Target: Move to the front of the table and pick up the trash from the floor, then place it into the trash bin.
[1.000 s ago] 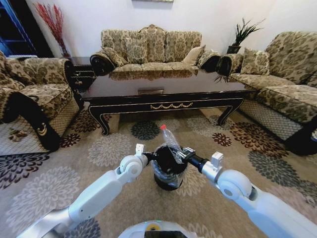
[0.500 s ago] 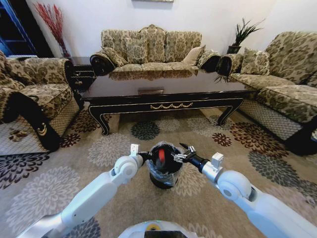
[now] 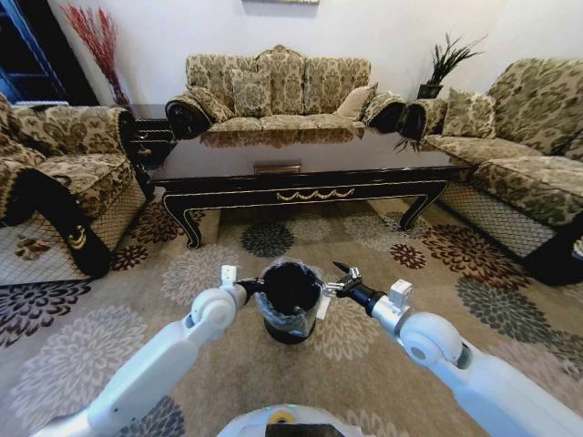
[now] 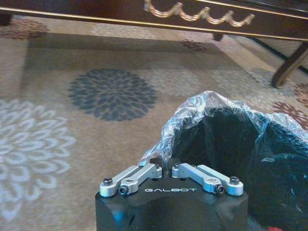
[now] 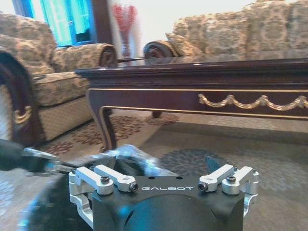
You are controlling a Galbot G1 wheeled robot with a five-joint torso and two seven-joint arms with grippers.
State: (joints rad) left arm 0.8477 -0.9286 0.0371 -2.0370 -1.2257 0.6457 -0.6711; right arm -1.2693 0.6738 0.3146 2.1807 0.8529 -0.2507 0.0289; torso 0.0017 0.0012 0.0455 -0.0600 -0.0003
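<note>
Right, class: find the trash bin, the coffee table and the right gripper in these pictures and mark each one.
trash bin (image 3: 271, 319): head view, on the crinkled liner at its near-left wall.
coffee table (image 3: 310, 155): head view, on the glossy dark top.
right gripper (image 3: 339, 280): head view, between its fingertips, beside the bin's rim.

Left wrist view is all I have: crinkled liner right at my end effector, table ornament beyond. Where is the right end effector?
Observer: The right end effector sits at the far side of the trash bin from yours, beside its rim, fingers open and holding nothing.
Operator: And where is the bin in the room?
Observer: Between both arms, in front of the middle of the table and apart from it, with bare floor between them.
Operator: Is my grip on the rim?
Observer: The right wrist view shows the left end effector closed on the liner-covered rim.
</note>
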